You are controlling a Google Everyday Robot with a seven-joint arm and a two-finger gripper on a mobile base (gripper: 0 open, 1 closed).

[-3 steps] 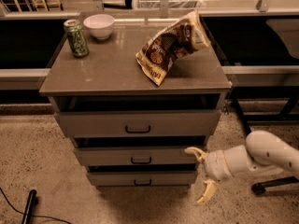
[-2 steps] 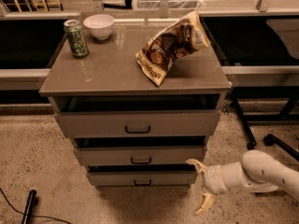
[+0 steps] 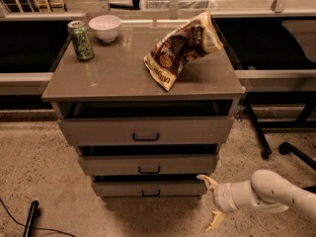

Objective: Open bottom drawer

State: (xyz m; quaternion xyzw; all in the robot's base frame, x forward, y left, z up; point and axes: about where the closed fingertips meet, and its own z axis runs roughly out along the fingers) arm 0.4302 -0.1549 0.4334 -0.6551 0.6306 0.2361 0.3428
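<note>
The bottom drawer (image 3: 148, 188) is the lowest and narrowest of three grey-taupe fronts, with a small black bar handle (image 3: 150, 193). The middle drawer (image 3: 148, 165) and the top drawer (image 3: 145, 130) are above it. My gripper (image 3: 212, 203) is low at the right, just beyond the bottom drawer's right end, on a white arm (image 3: 276, 194) that comes in from the right. Its two tan fingers are spread apart, one upper (image 3: 207, 181) and one lower (image 3: 216, 222), with nothing between them.
On the cabinet top (image 3: 113, 73) stand a green can (image 3: 81, 40), a white bowl (image 3: 104, 27) and a brown chip bag (image 3: 180, 47). Black chair legs (image 3: 276, 142) are at the right. A black cable end (image 3: 30, 218) lies on the speckled floor at the lower left.
My gripper and arm have dropped from beside the middle drawer to the level of the bottom drawer. The drawers have not moved.
</note>
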